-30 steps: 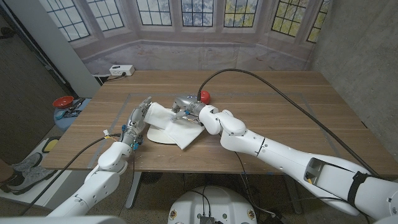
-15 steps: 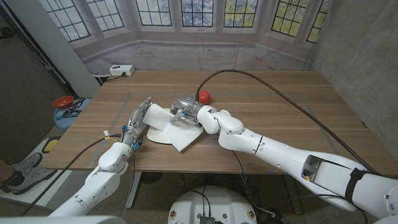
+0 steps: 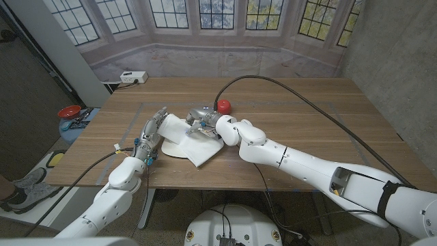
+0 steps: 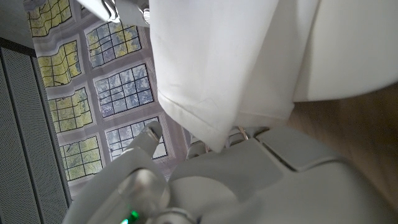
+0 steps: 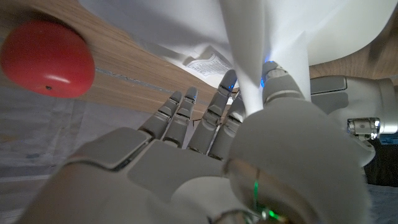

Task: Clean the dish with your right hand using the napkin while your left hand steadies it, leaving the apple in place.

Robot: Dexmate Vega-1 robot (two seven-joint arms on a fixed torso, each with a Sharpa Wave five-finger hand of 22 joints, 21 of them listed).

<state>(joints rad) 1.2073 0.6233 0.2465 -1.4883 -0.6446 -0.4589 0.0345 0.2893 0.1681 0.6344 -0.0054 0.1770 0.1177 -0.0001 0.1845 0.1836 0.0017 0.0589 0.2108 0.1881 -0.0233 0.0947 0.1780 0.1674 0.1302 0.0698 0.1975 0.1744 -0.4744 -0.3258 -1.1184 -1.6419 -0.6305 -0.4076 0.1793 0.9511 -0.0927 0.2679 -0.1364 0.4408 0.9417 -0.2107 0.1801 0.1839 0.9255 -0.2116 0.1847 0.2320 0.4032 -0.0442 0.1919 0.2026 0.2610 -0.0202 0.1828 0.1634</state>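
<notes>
Two hands work at one white dish (image 3: pixel 179 147), which lies near the front edge of the wooden table (image 3: pixel 307 116) with a white napkin (image 3: pixel 194 140) draped across it and spilling off its near rim. Nearest on the robot's left, the left hand (image 3: pixel 151 131) stands against the dish's left edge, fingers reaching up beside a raised fold of cloth; whether it pinches the rim or merely braces it I cannot tell, since the left wrist view shows only napkin (image 4: pixel 217 68) and dish (image 4: pixel 354 50) hanging close before the hand. Across the dish, the right hand (image 3: pixel 205 123) is grasping the napkin: in the right wrist view a fold of the cloth (image 5: pixel 267 43) runs down between its fingers (image 5: pixel 186 118) and thumb. Just beyond that hand, apart from the dish, sits the red apple (image 3: pixel 224 105), also seen close by in the right wrist view (image 5: pixel 46 57).

Wiping looks under way. To do it well, I judge the right hand should press the cloth onto the plate and sweep in short strokes toward the left hand, keeping its knuckles from drifting back into the apple. The left hand should hold firm so the dish does not slide off the table edge.
</notes>
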